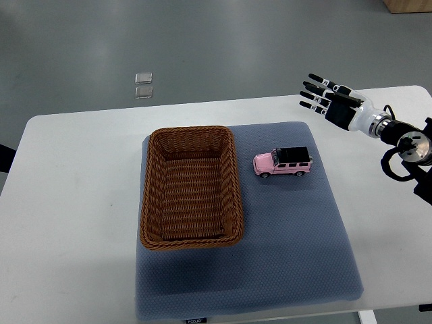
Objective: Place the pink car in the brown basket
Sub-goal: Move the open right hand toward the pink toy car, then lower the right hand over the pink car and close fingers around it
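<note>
Reaching in from the picture's right edge, the right hand [329,101] hovers above the far right part of the white table [74,202], its black fingers [314,86] spread and stretched out toward the left, holding nothing. Behind the hand a white wrist leads back to a black and silver joint wrapped with dark cable near the edge of the view. The hand is well apart from the pink car [283,163], which stands upright on its wheels on a blue-grey mat [283,256]. This toy is a boxy off-road model with a black roof and dark windows, lying lengthwise across the picture with its bonnet pointing left. It sits just beside the right wall of the brown basket [191,187], not touching it, level with the basket's far half. The basket is a rectangular woven wicker tray with low sides, resting on the left part of the same mat, and its inside shows only the weave. The mat covers the middle of the table and reaches its near edge. Beyond the table's far edge, on the grey floor, lie two small pale square tiles [143,86], one just behind the other. Only a dark piece of the left arm shows at the left edge.
</note>
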You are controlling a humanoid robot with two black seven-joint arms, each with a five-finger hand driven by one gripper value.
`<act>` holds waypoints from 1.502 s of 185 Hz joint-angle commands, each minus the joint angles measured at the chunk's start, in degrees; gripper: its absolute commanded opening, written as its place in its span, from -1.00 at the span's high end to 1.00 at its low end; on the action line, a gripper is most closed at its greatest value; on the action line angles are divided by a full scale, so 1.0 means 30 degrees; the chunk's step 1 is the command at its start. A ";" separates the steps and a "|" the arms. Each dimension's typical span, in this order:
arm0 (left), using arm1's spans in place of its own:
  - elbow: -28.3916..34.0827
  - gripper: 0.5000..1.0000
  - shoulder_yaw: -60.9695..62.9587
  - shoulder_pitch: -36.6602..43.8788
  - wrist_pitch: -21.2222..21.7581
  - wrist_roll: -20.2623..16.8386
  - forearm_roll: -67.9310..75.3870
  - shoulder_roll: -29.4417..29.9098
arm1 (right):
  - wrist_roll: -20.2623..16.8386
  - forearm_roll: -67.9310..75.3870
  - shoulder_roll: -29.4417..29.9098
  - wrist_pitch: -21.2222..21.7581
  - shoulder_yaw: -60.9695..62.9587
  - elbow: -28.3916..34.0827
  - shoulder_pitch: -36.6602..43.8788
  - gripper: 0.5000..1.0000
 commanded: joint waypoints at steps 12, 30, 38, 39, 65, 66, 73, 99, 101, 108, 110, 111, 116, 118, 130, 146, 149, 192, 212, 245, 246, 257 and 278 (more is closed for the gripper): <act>-0.0009 -1.00 -0.0012 0.0002 0.0001 0.0000 0.0002 0.0000 | 0.0055 -0.0114 0.0008 0.0237 -0.0080 0.0029 -0.0011 -0.67; -0.0038 -1.00 -0.0012 0.0002 -0.0028 0.0000 0.0002 0.0000 | 0.0055 -0.0143 0.0008 0.0238 -0.0109 0.0029 -0.0011 -0.67; -0.0038 -1.00 -0.0012 0.0002 -0.0058 0.0000 0.0002 0.0000 | 0.0055 -0.0143 0.0008 0.0208 -0.0139 0.0000 -0.0011 -0.67; -0.0038 -1.00 -0.0012 0.0002 -0.0058 0.0000 0.0002 0.0000 | 0.0055 -0.0143 0.0008 0.0208 -0.0139 0.0029 -0.0011 -0.67; 0.0138 -1.00 0.0046 0.0002 -0.0058 0.0000 0.0002 0.0000 | 0.0055 -0.0172 0.0008 0.0179 -0.0256 0.0029 -0.0011 -0.67; 0.0138 -1.00 0.0047 0.0002 -0.0058 0.0000 0.0002 0.0000 | 0.0055 -0.0172 0.0008 0.0179 -0.0256 0.0029 -0.0011 -0.67; 0.0196 -1.00 0.0076 0.0002 0.0001 0.0000 0.0002 0.0000 | 0.0084 -0.0172 0.0008 0.0179 -0.0256 0.0029 -0.0011 -0.67; 0.0167 -1.00 0.0076 0.0002 0.0118 0.0000 -0.0027 0.0000 | 0.0084 -0.0318 0.0008 0.0296 -0.0285 0.0029 0.0018 -0.67; 0.0167 -1.00 0.0076 0.0002 0.0118 0.0000 0.0001 0.0000 | 0.0084 -0.0377 0.0008 0.0325 -0.0285 0.0087 0.0018 -0.67; 0.0167 -1.00 0.0076 0.0002 0.0118 0.0000 0.0002 0.0000 | 0.0084 -0.0612 0.0008 0.0501 -0.0285 0.0088 0.0018 -0.67; 0.0167 -1.00 0.0076 0.0002 0.0118 0.0000 0.0002 0.0000 | 0.0084 -0.0700 0.0008 0.0560 -0.0285 0.0088 0.0018 -0.67; 0.0167 -1.00 0.0076 0.0002 0.0118 0.0000 0.0002 0.0000 | 0.0084 -0.0700 0.0008 0.0560 -0.0285 0.0088 0.0018 -0.67; 0.0167 -1.00 0.0076 0.0002 0.0118 0.0000 0.0002 0.0000 | 0.0114 -0.0963 0.0008 0.0823 -0.0256 0.0088 0.0018 -0.67; 0.0167 -1.00 0.0076 0.0002 0.0118 0.0000 0.0002 0.0000 | 0.0143 -0.1079 0.0008 0.0910 -0.0256 0.0088 0.0018 -0.67; 0.0167 -1.00 0.0076 0.0002 0.0118 0.0000 0.0002 0.0000 | 0.0581 -0.1695 -0.0022 0.1387 -0.0256 0.0117 0.0018 -0.67; 0.0167 -1.00 0.0076 0.0002 0.0118 0.0000 0.0002 0.0000 | 0.1489 -0.3100 -0.0255 0.1387 -0.0285 0.0146 0.0047 -0.67; 0.0167 -1.00 0.0076 0.0002 0.0118 0.0000 0.0002 0.0000 | 0.1608 -0.3366 -0.0285 0.1387 -0.0285 0.0146 0.0047 -0.67; 0.0167 -1.00 0.0076 0.0002 0.0118 0.0000 0.0002 0.0000 | 0.4975 -1.0950 -0.0578 0.1387 -0.0285 0.0234 0.0252 -0.66; 0.0167 -1.00 0.0076 0.0002 0.0118 0.0000 0.0002 0.0000 | 0.6500 -1.4762 -0.0813 0.1387 -0.0256 0.0322 0.0399 -0.66; 0.0167 -1.00 0.0076 0.0002 0.0118 0.0000 0.0002 0.0000 | 0.8317 -2.0797 -0.1252 0.1387 -0.0314 0.1172 0.1073 -0.66; 0.0167 -1.00 0.0076 0.0002 0.0118 0.0000 0.0002 0.0000 | 0.8404 -2.1116 -0.1281 0.1387 -0.0314 0.1230 0.1073 -0.66; 0.0167 -1.00 0.0076 0.0002 0.0118 0.0000 0.0002 0.0000 | 0.8873 -2.2555 -0.1574 0.1387 -0.0314 0.1670 0.1073 -0.67; 0.0167 -1.00 0.0076 0.0002 0.0118 0.0000 0.0002 0.0000 | 0.9342 -2.4928 -0.1838 0.1387 -0.0314 0.2285 0.1102 -0.67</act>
